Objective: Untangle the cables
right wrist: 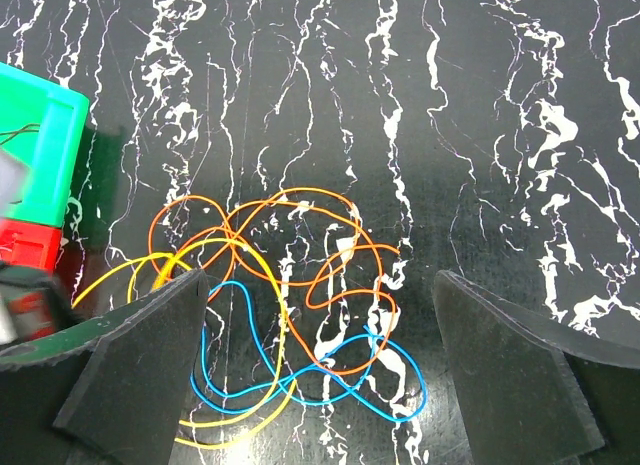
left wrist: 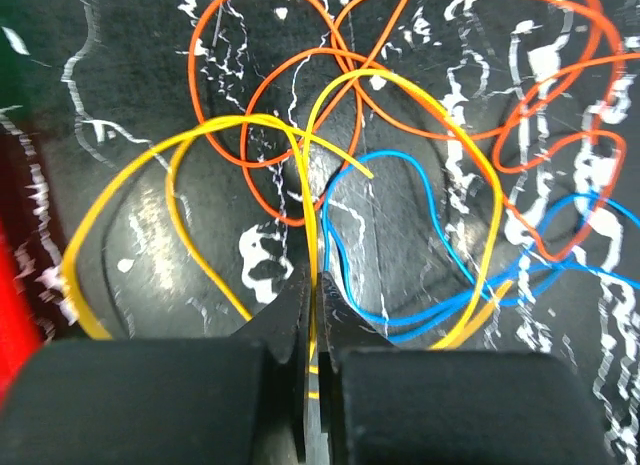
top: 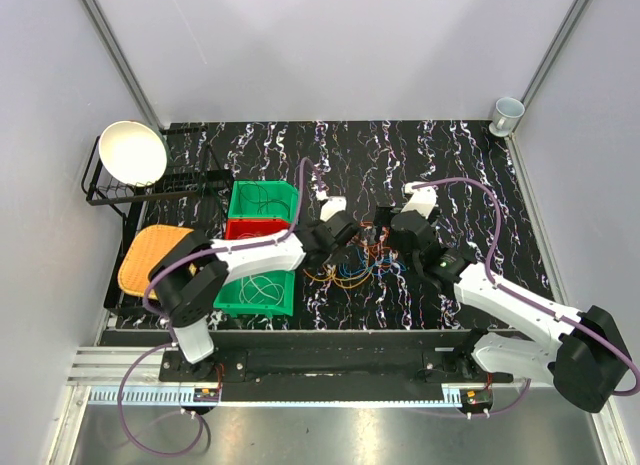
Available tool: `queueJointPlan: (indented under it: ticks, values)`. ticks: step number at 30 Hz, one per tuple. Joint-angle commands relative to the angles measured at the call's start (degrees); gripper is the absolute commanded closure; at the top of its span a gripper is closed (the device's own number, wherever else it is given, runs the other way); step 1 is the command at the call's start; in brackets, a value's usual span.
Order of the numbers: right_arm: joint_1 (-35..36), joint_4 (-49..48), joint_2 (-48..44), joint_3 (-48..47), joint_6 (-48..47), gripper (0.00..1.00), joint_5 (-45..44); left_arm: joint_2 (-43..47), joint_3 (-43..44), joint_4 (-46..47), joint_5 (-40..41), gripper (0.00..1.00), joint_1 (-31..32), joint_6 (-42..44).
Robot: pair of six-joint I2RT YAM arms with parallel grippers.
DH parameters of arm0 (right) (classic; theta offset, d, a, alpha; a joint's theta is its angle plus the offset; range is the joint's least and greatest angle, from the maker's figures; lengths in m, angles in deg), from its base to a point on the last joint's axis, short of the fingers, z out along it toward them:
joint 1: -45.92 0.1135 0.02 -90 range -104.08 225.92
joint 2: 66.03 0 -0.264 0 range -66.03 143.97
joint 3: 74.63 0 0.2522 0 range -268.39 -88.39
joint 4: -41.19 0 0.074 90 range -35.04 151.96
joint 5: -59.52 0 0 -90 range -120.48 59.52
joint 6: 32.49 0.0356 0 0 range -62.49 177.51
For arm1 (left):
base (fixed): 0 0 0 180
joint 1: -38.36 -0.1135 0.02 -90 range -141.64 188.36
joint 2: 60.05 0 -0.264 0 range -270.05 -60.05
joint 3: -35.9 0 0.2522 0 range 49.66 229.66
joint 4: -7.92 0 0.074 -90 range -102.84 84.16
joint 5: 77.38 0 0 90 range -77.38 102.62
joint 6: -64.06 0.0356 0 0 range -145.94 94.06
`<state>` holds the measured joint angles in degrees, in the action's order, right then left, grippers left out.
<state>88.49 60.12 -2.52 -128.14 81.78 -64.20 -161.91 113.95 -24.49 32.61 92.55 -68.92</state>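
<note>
A tangle of cables lies on the black marbled table between my two grippers. It holds a yellow cable, an orange cable and a blue cable, looped over one another. My left gripper is shut on the yellow cable, which runs up between its jaws. My right gripper is open and hovers over the tangle; orange, blue and yellow loops lie between its fingers.
Green bins and a red bin with coiled cables stand left of the tangle. A rack with a white bowl and an orange pad is at far left. A cup sits at the back right.
</note>
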Motion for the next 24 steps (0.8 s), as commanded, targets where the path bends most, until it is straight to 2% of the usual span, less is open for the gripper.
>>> queueJointPlan:
  ticks: [1, 10, 15, 19, 24]
  values:
    - [-0.4, -2.5, 0.0, -1.5, 0.1, 0.00, -0.2, 8.2, 4.0, -1.9, 1.0, 1.00, 0.4, 1.2]
    - [-0.5, -2.6, -0.4, -1.2, 0.2, 0.00, -0.4, 19.1, 10.1, -9.1, -0.2, 1.00, 0.4, 4.7]
    - [-0.5, -2.7, -0.8, -0.9, 0.5, 0.01, -0.7, 25.4, 13.6, -9.6, 0.1, 1.00, 0.5, 8.3]
    - [-0.5, -2.7, -1.1, -0.8, 0.6, 0.02, -0.8, 27.7, 8.5, -4.9, 1.1, 0.97, 0.0, 8.3]
    - [-0.4, -2.7, -1.2, -0.7, 0.6, 0.02, -0.9, 24.6, 3.5, -4.7, -7.5, 1.00, -2.3, 3.0]
